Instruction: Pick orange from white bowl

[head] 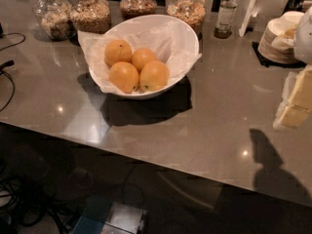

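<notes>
The white bowl (pixel 187 38) stands on the grey counter at the back centre-left, lined with crinkled white paper. Several oranges lie in it. The orange (pixel 155 75), with a small dark stem spot, is the front right one. Three look-alike oranges lie beside it: front left (pixel 123 76), back left (pixel 118 51) and back middle (pixel 143 58). My gripper (pixel 296 104) shows as pale yellowish blocks at the right edge, above the counter and far to the right of the bowl. It holds nothing that I can see. Its shadow falls on the counter in front of it.
Several glass jars of grains (pixel 90 12) stand behind the bowl. A bottle (pixel 225 14) and a stack of small white dishes (pixel 279 39) are at the back right. Cables (pixel 6 67) lie at the left edge. The counter's front edge (pixel 161 162) runs diagonally across the view.
</notes>
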`<state>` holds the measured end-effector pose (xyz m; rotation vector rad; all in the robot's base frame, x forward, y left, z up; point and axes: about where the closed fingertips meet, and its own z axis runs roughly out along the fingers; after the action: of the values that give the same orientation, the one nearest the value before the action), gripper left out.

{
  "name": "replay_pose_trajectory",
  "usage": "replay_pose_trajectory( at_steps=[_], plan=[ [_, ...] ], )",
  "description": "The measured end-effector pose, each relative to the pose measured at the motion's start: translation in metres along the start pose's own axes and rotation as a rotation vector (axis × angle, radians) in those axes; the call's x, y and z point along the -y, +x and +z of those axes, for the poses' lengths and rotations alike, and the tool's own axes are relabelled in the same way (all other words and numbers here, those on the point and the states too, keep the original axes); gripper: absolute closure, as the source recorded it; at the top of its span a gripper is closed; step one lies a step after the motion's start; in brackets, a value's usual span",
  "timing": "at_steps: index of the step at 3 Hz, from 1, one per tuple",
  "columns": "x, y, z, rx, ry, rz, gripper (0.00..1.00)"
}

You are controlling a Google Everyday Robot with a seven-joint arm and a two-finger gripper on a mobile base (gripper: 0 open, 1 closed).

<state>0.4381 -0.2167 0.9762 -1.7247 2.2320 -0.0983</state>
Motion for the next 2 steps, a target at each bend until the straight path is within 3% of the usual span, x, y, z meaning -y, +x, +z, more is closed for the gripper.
replay_pose_trajectory(
  at_steps=[2],
  plan=[
    [0.0028,-0.0078,-0.0012,0.026,0.004,-0.007,0.0]
  ],
)
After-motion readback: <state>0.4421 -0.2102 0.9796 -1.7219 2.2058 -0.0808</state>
